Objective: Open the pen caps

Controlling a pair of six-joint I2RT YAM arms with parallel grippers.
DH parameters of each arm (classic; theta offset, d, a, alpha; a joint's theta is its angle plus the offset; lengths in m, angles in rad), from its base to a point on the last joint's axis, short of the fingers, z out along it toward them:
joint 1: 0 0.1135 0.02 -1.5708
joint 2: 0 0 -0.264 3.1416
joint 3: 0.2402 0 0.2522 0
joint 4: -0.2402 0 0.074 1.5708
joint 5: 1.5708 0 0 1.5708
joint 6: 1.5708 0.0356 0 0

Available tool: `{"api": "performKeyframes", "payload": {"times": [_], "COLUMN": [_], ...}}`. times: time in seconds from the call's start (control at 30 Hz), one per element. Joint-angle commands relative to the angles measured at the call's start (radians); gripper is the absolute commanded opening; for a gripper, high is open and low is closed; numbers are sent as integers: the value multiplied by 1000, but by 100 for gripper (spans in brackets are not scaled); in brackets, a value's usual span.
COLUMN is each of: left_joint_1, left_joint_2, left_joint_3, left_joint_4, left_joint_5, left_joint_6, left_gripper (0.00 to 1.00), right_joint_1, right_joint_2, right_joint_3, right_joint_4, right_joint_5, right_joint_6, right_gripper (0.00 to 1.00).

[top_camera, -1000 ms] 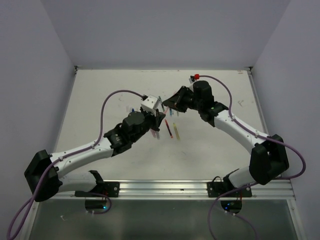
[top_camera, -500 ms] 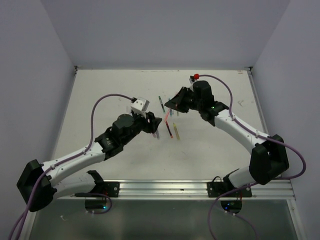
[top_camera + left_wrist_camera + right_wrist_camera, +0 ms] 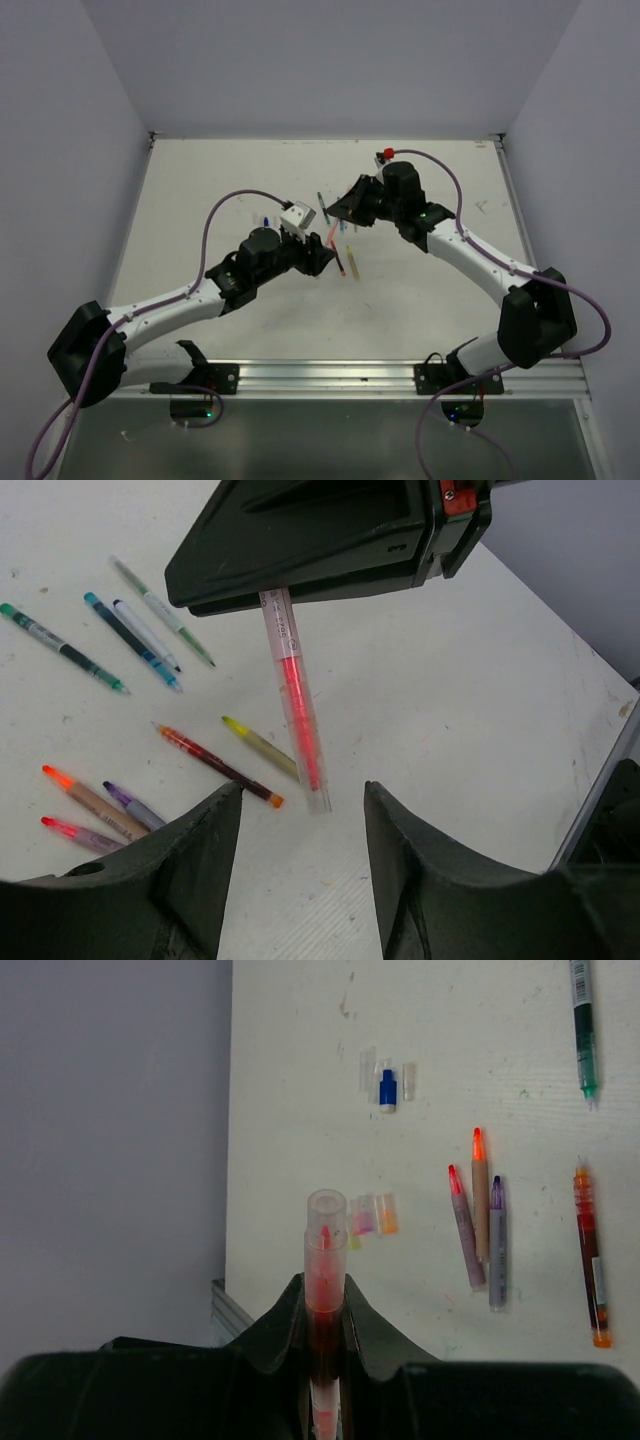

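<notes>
My right gripper [image 3: 323, 1290] [image 3: 340, 212] is shut on a red pen [image 3: 325, 1260] [image 3: 295, 700]. A clear pen cap [image 3: 325, 1218] sits over the pen's red tip, pointing away from the jaws. In the left wrist view the capped end [image 3: 318, 798] hangs just ahead of my left gripper [image 3: 303, 798] [image 3: 318, 255], which is open and holds nothing. Its fingers [image 3: 215, 820] stand either side of the pen's end without touching it. Loose pen caps, pink and orange [image 3: 373, 1215] and blue [image 3: 388, 1090], lie on the table.
Several uncapped pens lie on the white table [image 3: 200, 200]: teal [image 3: 60, 645], blue [image 3: 130, 640], green-tipped [image 3: 160, 610], dark red [image 3: 215, 765], yellow [image 3: 260, 748], orange [image 3: 95, 798] and purple [image 3: 135, 808]. Walls enclose the left, back and right sides.
My left gripper went from shut to open. It drew back to the left, then came forward toward the pen's capped end. The right arm and its pen stayed put.
</notes>
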Motion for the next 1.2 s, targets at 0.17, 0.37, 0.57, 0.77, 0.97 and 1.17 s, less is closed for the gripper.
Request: {"api": "performKeyframes", "payload": {"times": [0.17, 0.37, 0.57, 0.77, 0.97, 1.17], "left_joint_1": [10, 19, 24, 25, 30, 42], "left_joint_2": [46, 57, 32, -74, -236, -242], "left_joint_3": [24, 50, -17, -135, -248, -267], "left_joint_4": [80, 53, 48, 53, 112, 165], "left_joint_5": [35, 46, 18, -16, 5, 101], "left_joint_6": [-36, -24, -31, -1, 18, 36], "left_gripper": [33, 0, 0, 0, 0, 0], "right_joint_1": [36, 50, 49, 55, 20, -22], "right_joint_2": [-13, 1, 79, 160, 212, 295], "right_joint_3": [30, 70, 182, 366, 449, 440], "right_joint_4": [15, -30, -59, -215, -218, 32], "right_joint_5": [-5, 48, 140, 333, 320, -51], "right_joint_6": [-29, -64, -47, -91, -159, 54], "right_gripper": [0, 0, 0, 0, 0, 0]}}
